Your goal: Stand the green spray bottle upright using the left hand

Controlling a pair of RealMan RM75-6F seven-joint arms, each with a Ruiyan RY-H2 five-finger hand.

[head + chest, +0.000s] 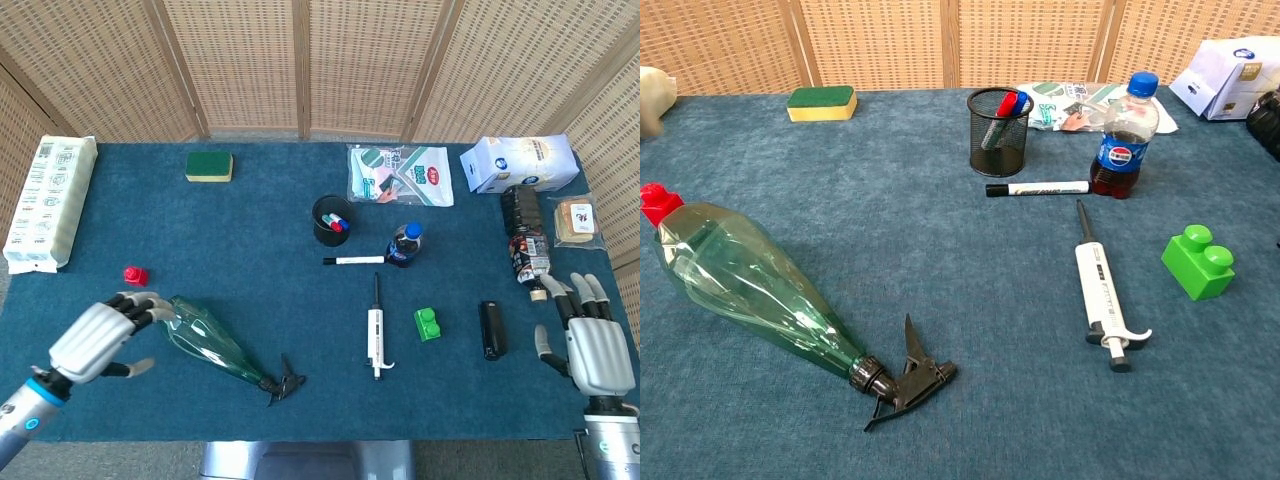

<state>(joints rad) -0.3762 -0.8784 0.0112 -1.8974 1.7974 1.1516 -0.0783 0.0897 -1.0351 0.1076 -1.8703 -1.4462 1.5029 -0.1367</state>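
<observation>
The green spray bottle (210, 342) (750, 285) lies on its side on the blue table, its wide base to the left and its black trigger head (281, 384) (902, 378) to the front right. My left hand (100, 340) hovers open just left of the bottle's base, fingers spread and reaching toward it; whether they touch it is unclear. Only a blurred pale tip shows at the chest view's top left edge. My right hand (590, 345) hovers open over the table's right front, far from the bottle.
A red block (135, 275) (654, 200) sits just behind the bottle's base. A white pipette (376, 338) (1102, 295), green brick (428, 323) (1198, 262), marker (352, 260), cola bottle (405, 243) and pen cup (331, 219) stand to the right. A sponge (209, 166) and long white packet (48, 200) lie at the back left.
</observation>
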